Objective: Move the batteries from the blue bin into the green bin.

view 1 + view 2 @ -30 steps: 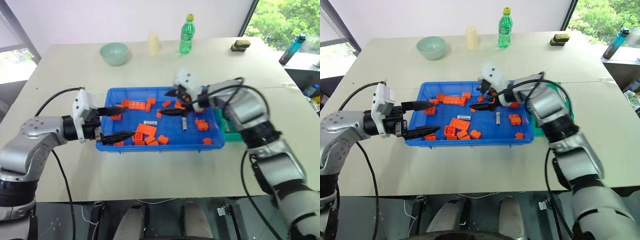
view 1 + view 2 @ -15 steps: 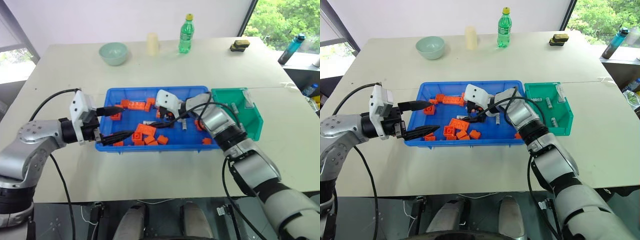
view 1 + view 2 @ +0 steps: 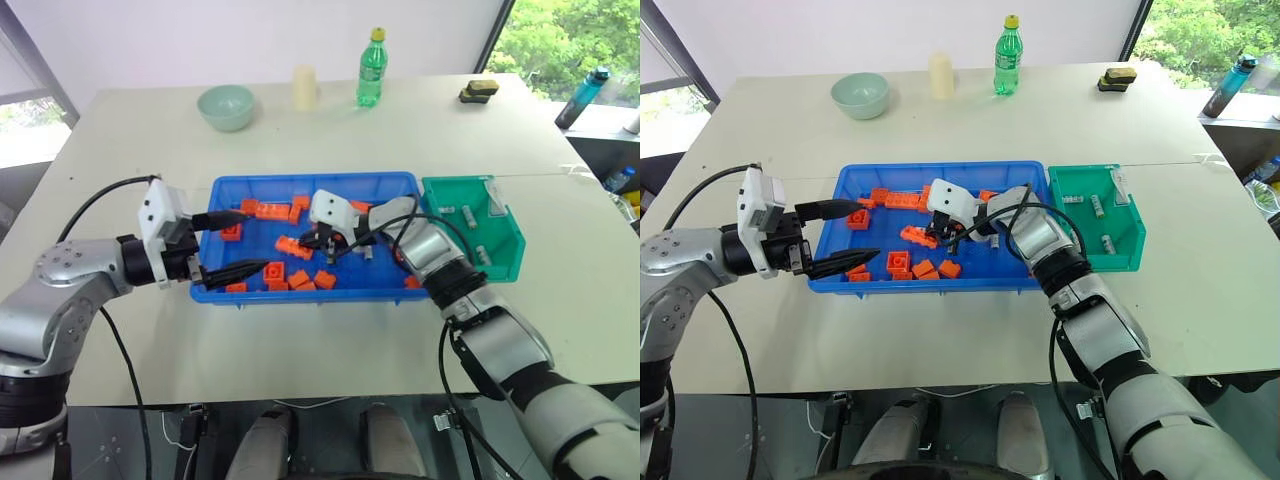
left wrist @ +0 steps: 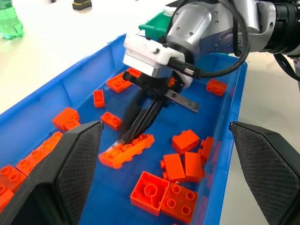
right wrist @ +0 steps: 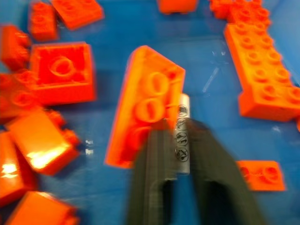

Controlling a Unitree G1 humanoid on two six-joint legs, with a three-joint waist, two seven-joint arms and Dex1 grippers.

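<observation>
The blue bin [image 3: 300, 181] sits mid-table, strewn with orange bricks. My right gripper [image 3: 305, 243] reaches down into its middle, and in the right wrist view it [image 5: 180, 136] is shut on a small silver battery [image 5: 181, 123] lying against a long orange brick [image 5: 145, 108]. The green bin [image 3: 510, 240] stands against the blue bin's right end, with three batteries in it, one of them [image 3: 470, 215] near its middle. At the blue bin's left end my left gripper [image 3: 235, 242] hovers open with nothing between its fingers.
Orange bricks [image 3: 297, 278] lie scattered over the blue bin's floor. A pale green bowl [image 3: 227, 106], a cream cylinder [image 3: 305, 88], a green bottle [image 3: 371, 68] and a dark object [image 3: 481, 92] stand at the table's far side.
My right gripper has dropped to the bin floor, shifted left and shut on a battery. The arm no longer covers the green bin. The left gripper has stayed put.
</observation>
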